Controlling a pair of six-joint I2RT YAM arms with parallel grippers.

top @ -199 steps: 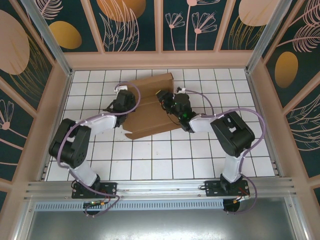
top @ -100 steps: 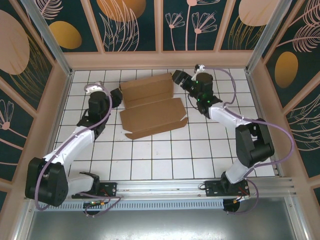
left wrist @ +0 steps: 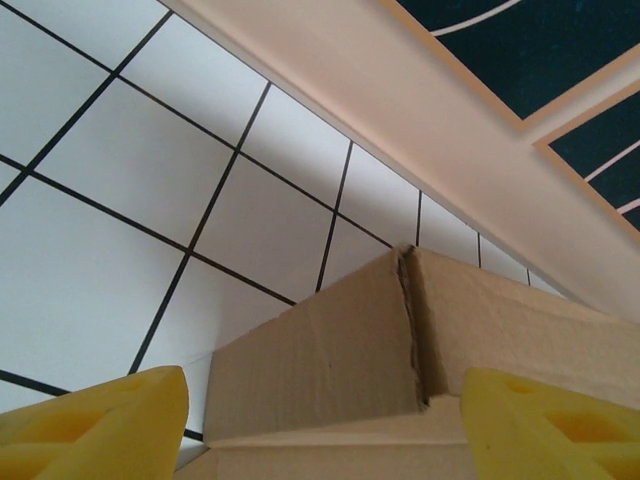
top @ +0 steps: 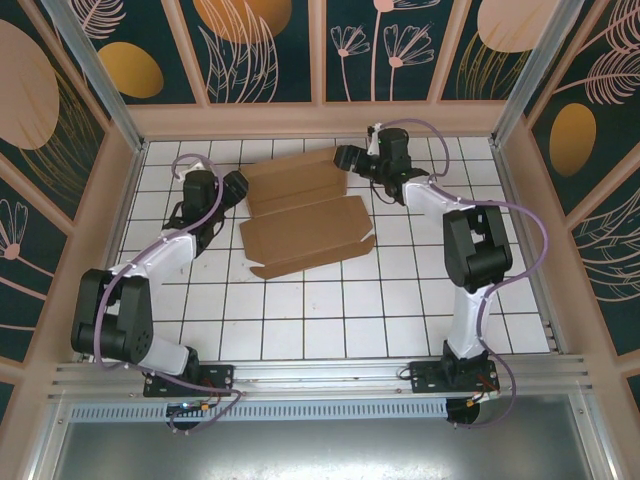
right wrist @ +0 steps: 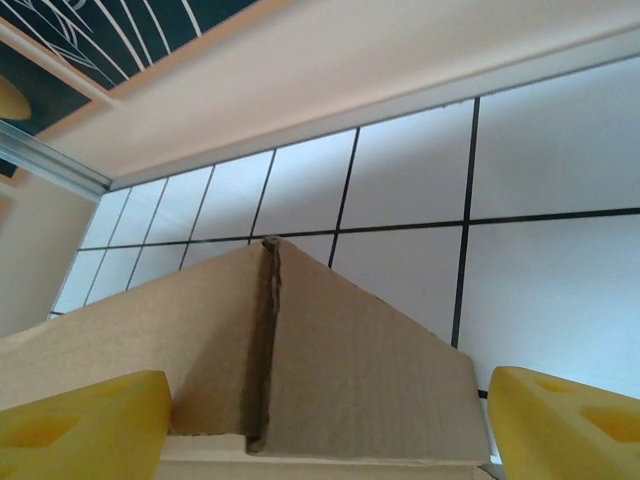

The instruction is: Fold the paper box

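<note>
Surveying from above, largest item first. Around the work area, enclosure walls (top: 320, 120): beige frame on three sides, dark leaf-patterned panels above. Inside that frame, table (top: 400, 300): white tiles with dark grout lines.

Next in size, paper box (top: 305, 220): plain brown cardboard, resting on the tiles at centre-rear of the table, between the two arms. Only partly formed. Front section lying flat, with a narrow flap along its near edge and a small tab at its right end. Rear section divided from it by a crease and appearing raised off the tiles; exact tilt not determinable from above.

On the left side, left arm (top: 150, 260): stretched from the near rail toward the rear, purple cable looped along it. On the right side, right arm (top: 470, 250): reaching up that side, then turned leftward along the rear.

Just beside the rear section's left end, left gripper (top: 236, 187). At the rear section's right corner, right gripper (top: 345, 157).

Left wrist view: yellow fingers (left wrist: 90, 425) set far apart at the bottom corners, jaws wide, not closed on the cardboard; a creased cardboard corner standing between and beyond them. Contact with either finger not determinable.

Right wrist view: yellow pads (right wrist: 80, 420) likewise spread wide, jaws not closed on the cardboard, a second creased corner rising between them.
</note>
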